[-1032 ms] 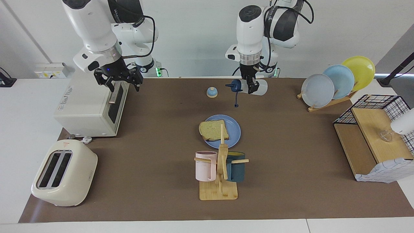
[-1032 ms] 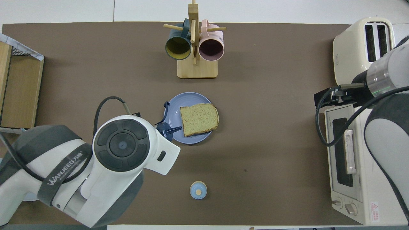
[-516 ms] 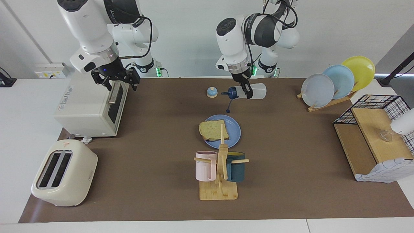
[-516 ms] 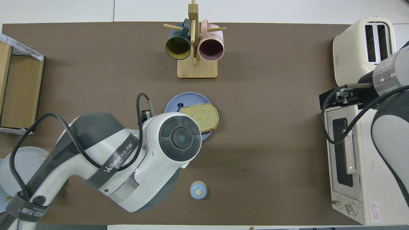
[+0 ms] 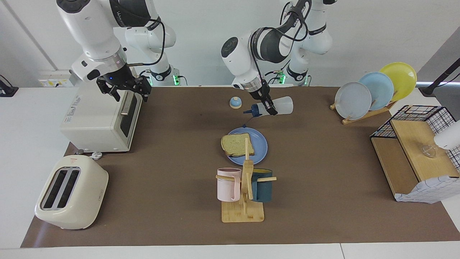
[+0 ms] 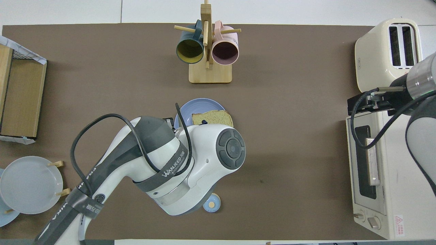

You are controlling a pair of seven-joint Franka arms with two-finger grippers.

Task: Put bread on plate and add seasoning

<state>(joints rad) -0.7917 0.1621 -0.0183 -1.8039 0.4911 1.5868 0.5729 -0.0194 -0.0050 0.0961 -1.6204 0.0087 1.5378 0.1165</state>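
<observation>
The bread lies on the blue plate in the middle of the table. My left gripper is shut on the seasoning bottle and holds it on its side in the air. The bottle's navy cap tilts down over the plate's edge nearer the robots. In the overhead view my left arm covers the bottle and most of the plate, and only a strip of the bread shows. My right gripper is open and empty above the toaster oven and also shows in the overhead view.
A small blue bell stands nearer the robots than the plate. A mug rack stands farther out. The toaster oven and toaster are at the right arm's end. A plate rack and wire shelf are at the left arm's end.
My left arm has lowered the bottle and tipped its cap down toward the plate. My right gripper has drifted a little above the oven.
</observation>
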